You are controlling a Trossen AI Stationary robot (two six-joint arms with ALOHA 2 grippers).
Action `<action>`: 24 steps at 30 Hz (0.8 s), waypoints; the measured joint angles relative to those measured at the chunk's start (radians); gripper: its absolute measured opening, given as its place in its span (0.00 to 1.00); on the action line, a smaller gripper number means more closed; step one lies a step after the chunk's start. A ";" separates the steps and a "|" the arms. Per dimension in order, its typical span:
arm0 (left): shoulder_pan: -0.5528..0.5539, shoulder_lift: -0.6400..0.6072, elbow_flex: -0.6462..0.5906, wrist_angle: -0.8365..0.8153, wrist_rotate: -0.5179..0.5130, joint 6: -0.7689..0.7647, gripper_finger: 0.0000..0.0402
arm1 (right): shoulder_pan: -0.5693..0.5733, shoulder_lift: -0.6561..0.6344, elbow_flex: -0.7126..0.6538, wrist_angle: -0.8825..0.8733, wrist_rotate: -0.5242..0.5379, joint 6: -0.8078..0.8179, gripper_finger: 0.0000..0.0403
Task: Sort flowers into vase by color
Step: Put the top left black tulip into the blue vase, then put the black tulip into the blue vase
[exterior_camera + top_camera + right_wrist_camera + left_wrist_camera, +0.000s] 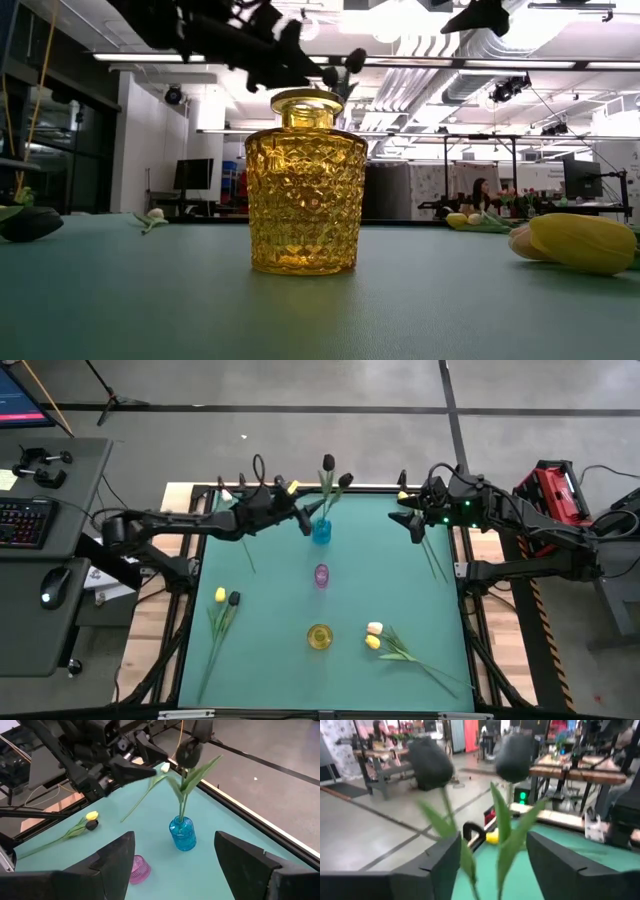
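Nearest you, the yellow vase (305, 182) stands on the tabletop (270, 610). Two dark tulips (187, 751) sit in the blue vase (321, 530). Your left end effector (303, 520) beside it gapes wide, empty; the right end effector (412, 520) likewise.

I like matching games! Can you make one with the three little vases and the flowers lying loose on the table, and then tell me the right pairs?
Things:
1. blue vase
2. purple vase
3. yellow vase
4. yellow and black tulips lying loose

Places or states:
A. nearest the table's front edge, no flowers in it
B. on the mat toward the left arm's side
C. holds two black tulips
D. middle of the vase row, no flowers in it

Pairs: 1-C, 2-D, 3-A, 4-B
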 joint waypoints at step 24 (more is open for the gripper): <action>-0.260 -0.534 -0.385 0.014 -0.128 -0.484 0.45 | 0.090 -0.094 0.000 -0.270 -0.192 0.042 0.65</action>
